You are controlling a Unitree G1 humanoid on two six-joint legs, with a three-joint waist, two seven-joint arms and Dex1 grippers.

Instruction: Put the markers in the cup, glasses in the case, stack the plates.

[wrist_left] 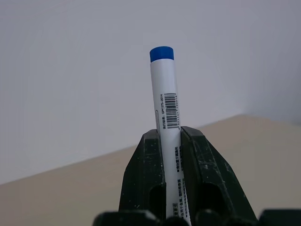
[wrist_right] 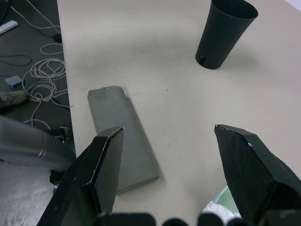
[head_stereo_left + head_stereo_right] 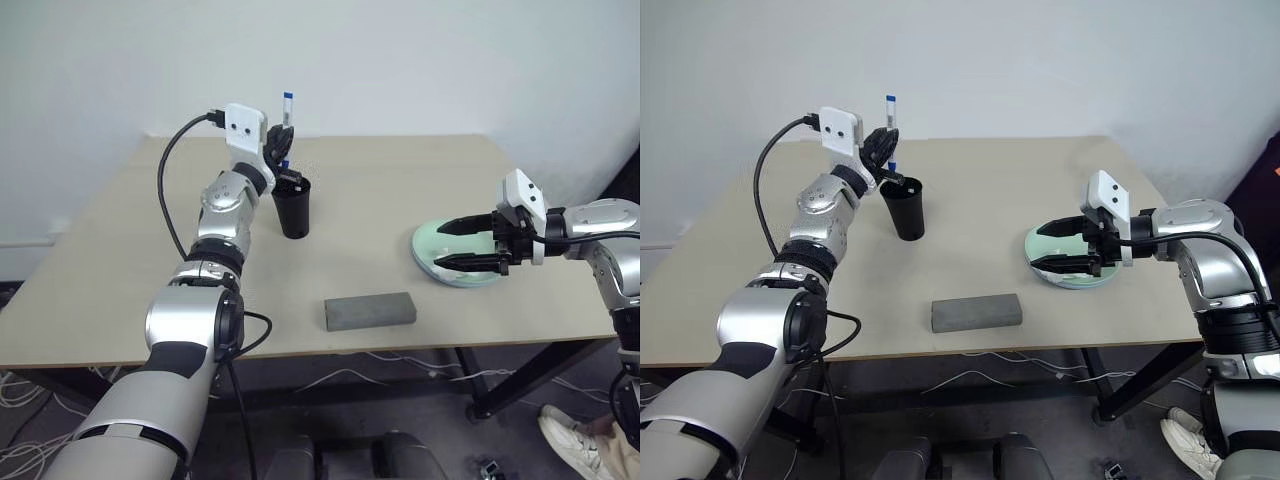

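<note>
My left gripper is raised just above the black cup at the back of the table. It is shut on a white marker, which stands upright with a blue end on top. The mint green plate lies on the light blue plate at the right. Over them my right gripper hovers open, with nothing between its fingers. The grey case lies closed near the front edge. The glasses are out of view.
The tan table stands against a white wall. A bit of white tissue shows on the plates below my right gripper. Cables lie on the floor beyond the table's front edge. A person's shoe is at the lower right.
</note>
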